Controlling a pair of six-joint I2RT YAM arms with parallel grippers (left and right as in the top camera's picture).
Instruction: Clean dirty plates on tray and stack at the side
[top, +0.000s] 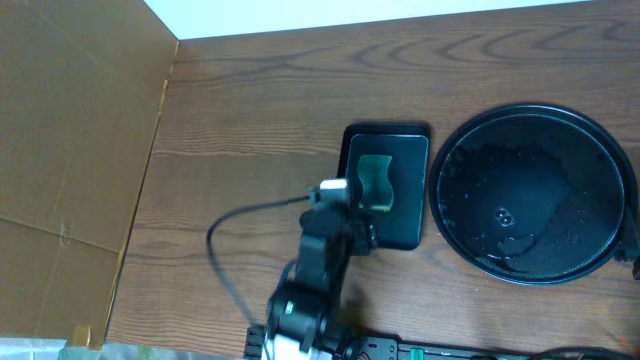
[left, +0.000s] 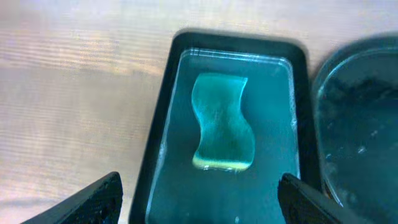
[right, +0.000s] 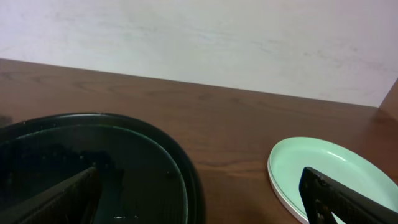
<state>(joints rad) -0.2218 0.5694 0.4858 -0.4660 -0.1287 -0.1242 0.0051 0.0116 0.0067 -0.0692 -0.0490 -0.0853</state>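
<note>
Left gripper (left: 200, 182): jaws wide open, nothing between them. It hangs over the near end of the small rectangular tray (left: 160, 124), fingers straddling the tray's left edge. That tray holds a shallow layer of water and a wavy-edged teal sponge (left: 221, 121) lying flat in the middle, not touched by the gripper.

Right gripper (right: 200, 173): also fully open, holding nothing. Only a sliver of that arm shows at the right edge of the overhead view.

Round tray (top: 445, 160): on the counter (top: 250, 110) just right of the rectangular tray, rims close together; can't tell if they touch. The black surface is wet, with droplets and streaks.

Plate (right: 323, 171): only the right wrist view shows it. Pale, greenish tint, flat on the counter beside the round tray with a clear gap between them. Can't tell whether it's one plate or a stack. The part in view looks clean.

Cardboard sheet (top: 70, 150) covers the left side of the counter.
</note>
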